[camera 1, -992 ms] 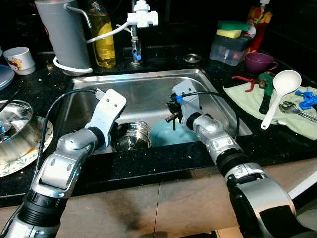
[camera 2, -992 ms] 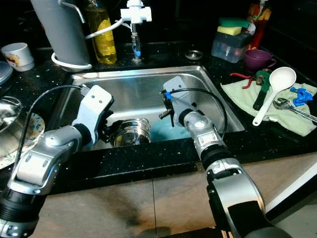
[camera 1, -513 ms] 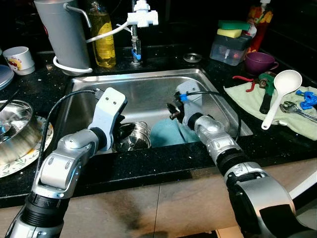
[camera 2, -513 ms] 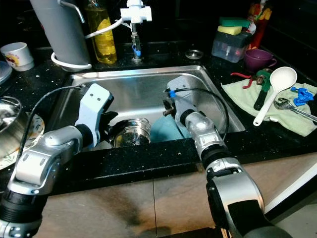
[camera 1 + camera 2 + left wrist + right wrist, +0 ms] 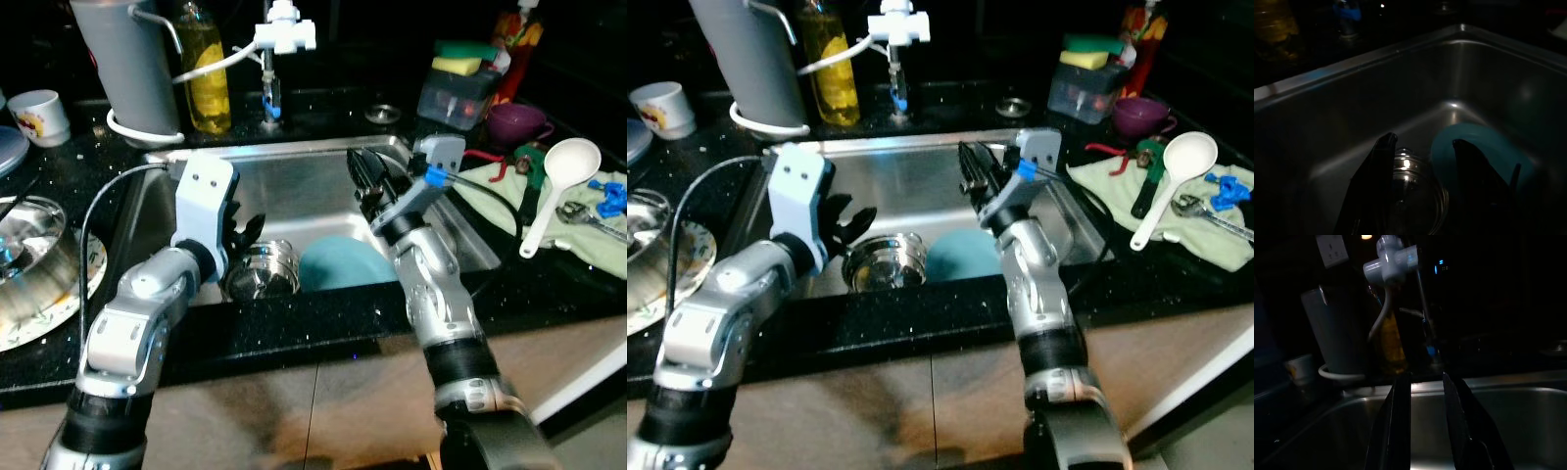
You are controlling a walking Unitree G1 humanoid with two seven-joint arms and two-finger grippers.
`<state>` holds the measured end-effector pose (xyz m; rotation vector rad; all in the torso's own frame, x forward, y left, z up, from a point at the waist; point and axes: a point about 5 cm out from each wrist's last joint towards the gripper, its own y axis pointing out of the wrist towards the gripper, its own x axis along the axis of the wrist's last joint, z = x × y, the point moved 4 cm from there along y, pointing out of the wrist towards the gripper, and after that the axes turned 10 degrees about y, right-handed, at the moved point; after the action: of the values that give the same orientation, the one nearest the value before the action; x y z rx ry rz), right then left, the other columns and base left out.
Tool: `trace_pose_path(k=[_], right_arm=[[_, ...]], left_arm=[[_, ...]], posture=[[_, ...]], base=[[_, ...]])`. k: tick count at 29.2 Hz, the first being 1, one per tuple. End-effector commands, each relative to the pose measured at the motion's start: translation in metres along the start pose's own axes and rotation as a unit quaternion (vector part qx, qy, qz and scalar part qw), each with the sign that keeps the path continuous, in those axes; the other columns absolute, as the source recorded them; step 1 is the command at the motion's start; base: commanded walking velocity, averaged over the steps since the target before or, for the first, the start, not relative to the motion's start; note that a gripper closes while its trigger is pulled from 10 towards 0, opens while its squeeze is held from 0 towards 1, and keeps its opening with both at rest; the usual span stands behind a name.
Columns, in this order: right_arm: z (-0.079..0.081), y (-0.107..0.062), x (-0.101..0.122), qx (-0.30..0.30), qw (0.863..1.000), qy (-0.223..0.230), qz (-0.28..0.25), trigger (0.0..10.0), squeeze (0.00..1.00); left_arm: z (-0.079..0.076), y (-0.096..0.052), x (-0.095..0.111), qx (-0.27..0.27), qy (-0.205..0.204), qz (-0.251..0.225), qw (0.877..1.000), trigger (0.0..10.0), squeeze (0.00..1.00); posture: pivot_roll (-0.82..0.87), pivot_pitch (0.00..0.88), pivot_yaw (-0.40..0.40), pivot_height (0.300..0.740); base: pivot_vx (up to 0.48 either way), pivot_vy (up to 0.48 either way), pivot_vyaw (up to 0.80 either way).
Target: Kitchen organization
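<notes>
A steel sink [image 5: 294,181] holds a small steel pot [image 5: 260,272] and, to its right, a teal plate [image 5: 343,264] lying flat. My left gripper [image 5: 240,230] hangs open just above the pot's left side, holding nothing. In the left wrist view the left gripper [image 5: 1424,141] has the pot [image 5: 1410,186] and the teal plate [image 5: 1484,152] below it. My right gripper [image 5: 370,176] is raised above the sink's right half, open and empty. In the right wrist view the right gripper [image 5: 1424,377] points toward the faucet [image 5: 1393,262].
Behind the sink stand the faucet [image 5: 279,34], a grey jug [image 5: 122,64] and a yellow bottle [image 5: 206,69]. A steel bowl [image 5: 20,264] and a white cup [image 5: 47,116] sit left. On the right lie a green cloth [image 5: 573,230] with a white ladle [image 5: 558,181], a purple cup [image 5: 514,122] and a sponge box [image 5: 460,83].
My right gripper has lifted out of the sink from beside the teal plate and now points toward the back. The left gripper has risen a little above the steel pot.
</notes>
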<state>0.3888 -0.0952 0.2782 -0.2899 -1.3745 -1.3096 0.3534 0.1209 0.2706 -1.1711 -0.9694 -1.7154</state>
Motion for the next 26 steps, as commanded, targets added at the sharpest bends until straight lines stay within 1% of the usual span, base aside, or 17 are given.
trace_pose_path(k=[1, 4, 9, 14, 26], right_arm=[[0.009, -0.002, 0.004, 0.007, 1.000, 0.001, -0.004, 10.0, 0.00], [0.009, -0.007, 0.001, -0.005, 1.000, 0.004, 0.001, 10.0, 0.00], [0.013, -0.016, 0.003, -0.015, 1.000, 0.012, 0.009, 10.0, 0.00], [0.017, -0.021, 0.001, -0.017, 0.999, 0.015, 0.025, 10.0, 0.00], [0.021, -0.023, 0.001, -0.017, 0.999, 0.014, 0.035, 10.0, 0.00]], left_arm=[[0.004, -0.003, 0.000, 0.014, -0.015, -0.004, 1.000, 10.0, 0.00], [0.004, -0.003, -0.003, 0.015, -0.014, 0.001, 1.000, 10.0, 0.00], [0.003, -0.004, -0.004, 0.016, -0.011, 0.001, 1.000, 10.0, 0.00], [0.003, -0.006, -0.006, 0.020, -0.008, 0.004, 1.000, 10.0, 0.00], [0.005, -0.006, -0.005, 0.025, -0.006, 0.005, 1.000, 10.0, 0.00]], posture=[[-0.04, 0.152, -0.006, 0.740], [-0.04, 0.154, -0.006, 0.740], [-0.04, 0.153, -0.009, 0.740], [-0.04, 0.154, -0.014, 0.740], [-0.04, 0.156, -0.014, 0.740]], base=[[0.000, 0.000, 0.00], [0.000, 0.000, 0.00], [-0.049, 0.000, 0.00], [-0.332, 0.000, 0.00], [-0.371, 0.000, 0.00]])
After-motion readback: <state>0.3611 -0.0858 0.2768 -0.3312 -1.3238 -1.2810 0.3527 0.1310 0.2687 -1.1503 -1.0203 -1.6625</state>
